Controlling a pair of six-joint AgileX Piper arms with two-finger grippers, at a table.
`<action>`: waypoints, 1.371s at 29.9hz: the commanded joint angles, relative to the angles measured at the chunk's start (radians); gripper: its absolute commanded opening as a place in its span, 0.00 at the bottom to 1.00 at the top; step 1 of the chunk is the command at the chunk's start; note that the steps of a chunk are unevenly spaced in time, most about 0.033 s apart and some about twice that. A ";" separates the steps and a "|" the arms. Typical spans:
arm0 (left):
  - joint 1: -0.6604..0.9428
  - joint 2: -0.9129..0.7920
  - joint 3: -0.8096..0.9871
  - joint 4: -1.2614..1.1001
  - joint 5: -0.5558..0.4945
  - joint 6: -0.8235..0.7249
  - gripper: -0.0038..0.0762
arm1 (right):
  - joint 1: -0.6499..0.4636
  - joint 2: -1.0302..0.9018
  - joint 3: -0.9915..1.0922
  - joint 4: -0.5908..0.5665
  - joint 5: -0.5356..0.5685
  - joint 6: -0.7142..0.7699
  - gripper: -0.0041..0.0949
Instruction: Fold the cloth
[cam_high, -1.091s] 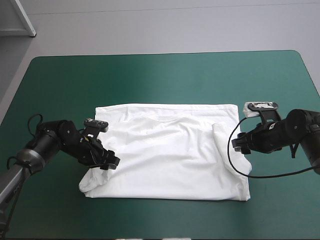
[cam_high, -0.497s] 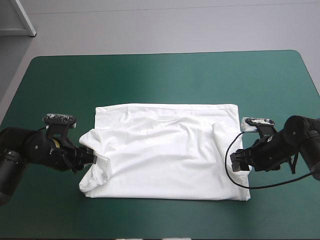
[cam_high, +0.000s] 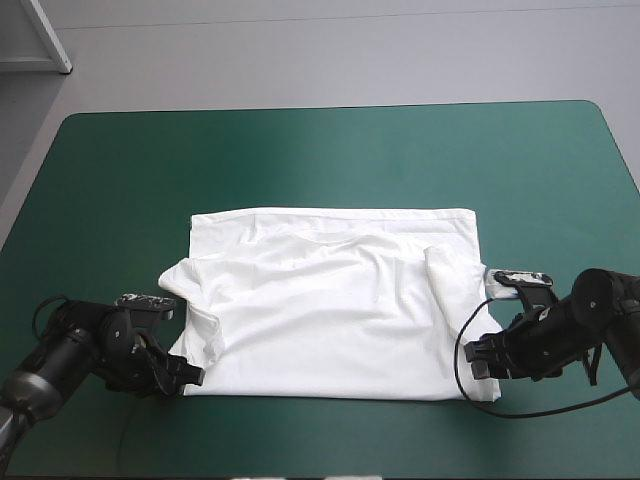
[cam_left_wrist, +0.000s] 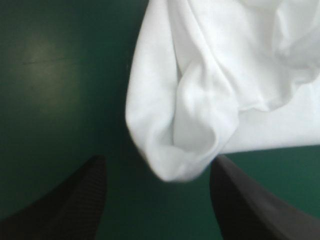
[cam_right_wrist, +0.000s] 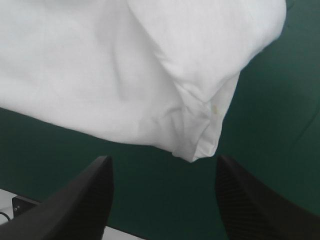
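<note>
Two grippers (cam_high: 188, 373) (cam_high: 481, 358), one T-shirt (cam_high: 330, 310)

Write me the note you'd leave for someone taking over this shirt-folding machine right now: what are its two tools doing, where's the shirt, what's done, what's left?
Left tool: open, low at the T-shirt's near left corner; the corner sits in its open gap, not gripped.
Right tool: open, likewise at the near right corner.
T-shirt: spread flat mid-table on the teal-green cover, both sleeves turned in over the body.
Done: laid out, sleeves in.
Left: grip both near corners, then fold the body, probably toward the far edge.
</note>
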 joint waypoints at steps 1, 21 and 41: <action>-0.003 0.043 -0.009 -0.032 -0.087 0.002 0.60 | -0.002 -0.038 0.016 0.020 0.026 -0.004 0.60; -0.003 0.157 -0.007 -0.123 -0.150 0.042 0.04 | -0.002 0.048 0.095 0.021 -0.087 -0.008 0.60; -0.003 0.104 -0.035 -0.134 -0.157 0.042 0.04 | -0.002 0.171 0.077 0.021 -0.134 -0.084 0.03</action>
